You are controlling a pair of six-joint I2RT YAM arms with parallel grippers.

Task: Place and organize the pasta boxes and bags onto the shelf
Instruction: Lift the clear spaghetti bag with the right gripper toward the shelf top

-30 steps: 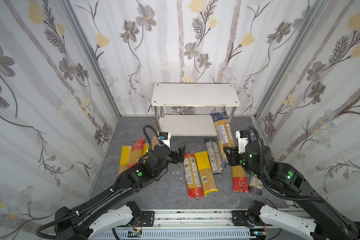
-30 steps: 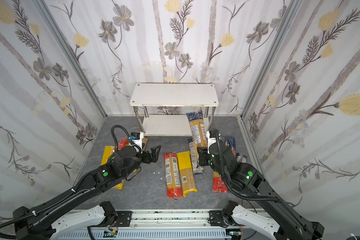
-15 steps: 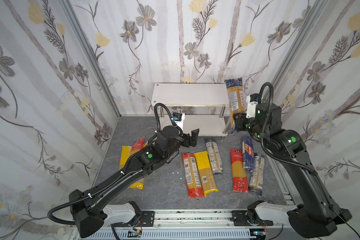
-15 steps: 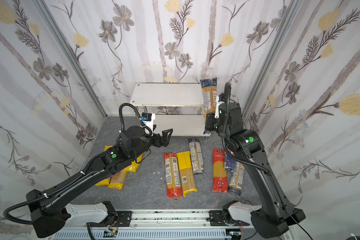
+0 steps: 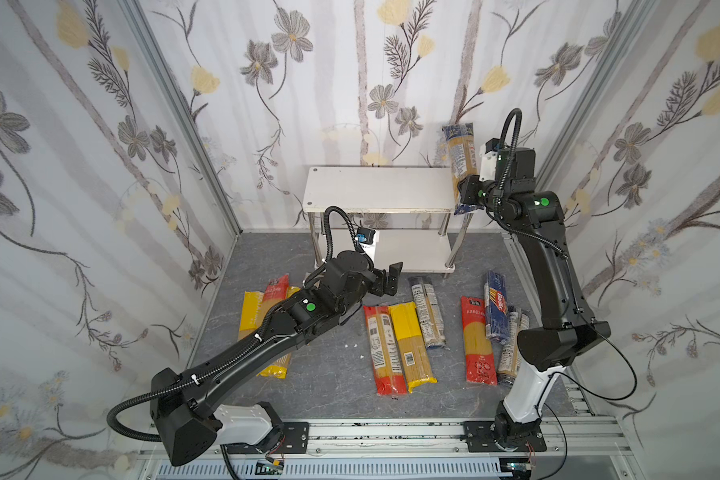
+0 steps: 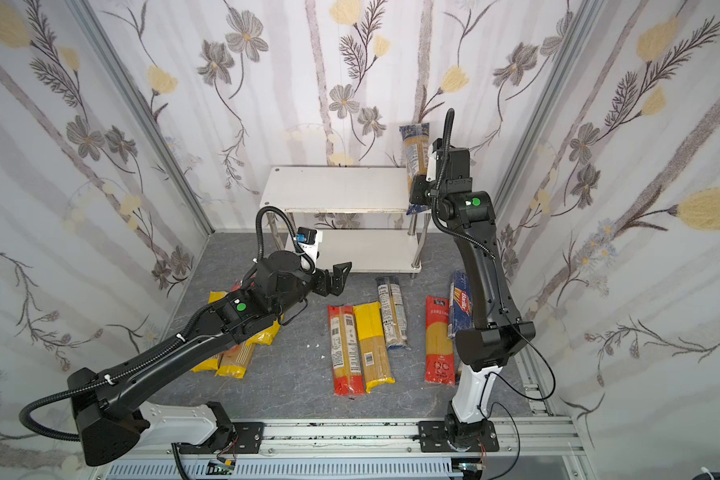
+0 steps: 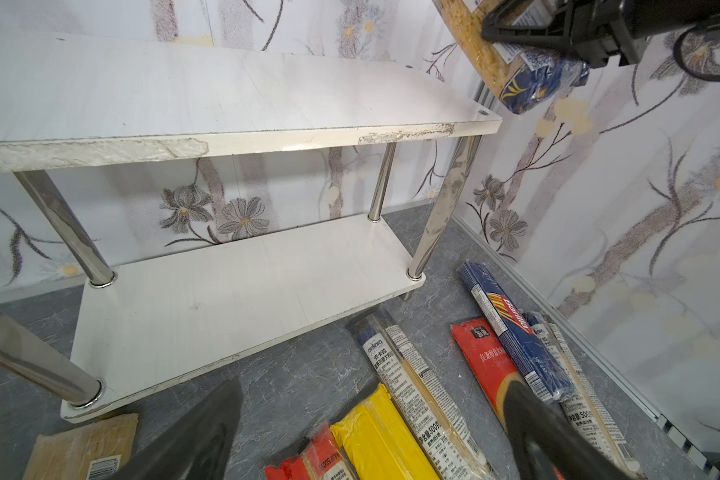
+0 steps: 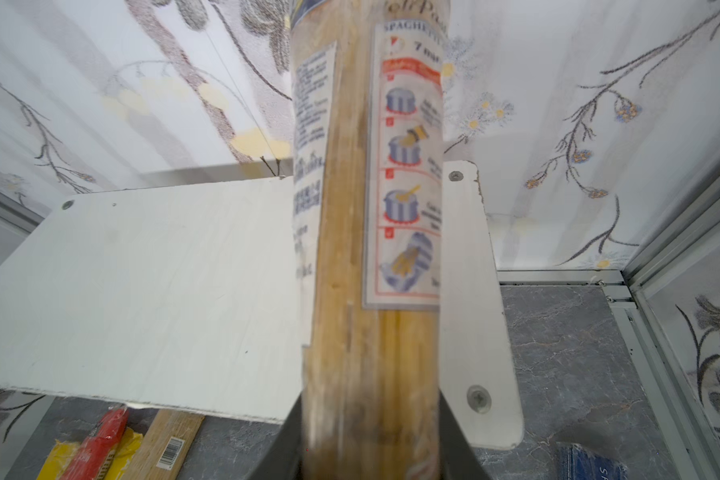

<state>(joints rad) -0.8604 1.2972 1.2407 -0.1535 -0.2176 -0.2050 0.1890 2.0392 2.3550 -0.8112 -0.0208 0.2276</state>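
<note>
The blue-ended spaghetti bag point(image 5: 459, 151) stands nearly upright in the right gripper point(image 5: 461, 195), whose jaws are clamped on it close to its lower end. Most of its length rises above the jaws and a short blue tip hangs below. It looks light and stiff lengthwise, but the film is probably slick and the strands brittle; a hold nearer mid-length would likely tip less. Just under this gripper is the bare end of the shelf point(image 5: 375, 187) top board. The left gripper point(image 5: 388, 280) hangs wide and empty, with loose packs point(image 5: 410, 345) on the floor below it
</note>
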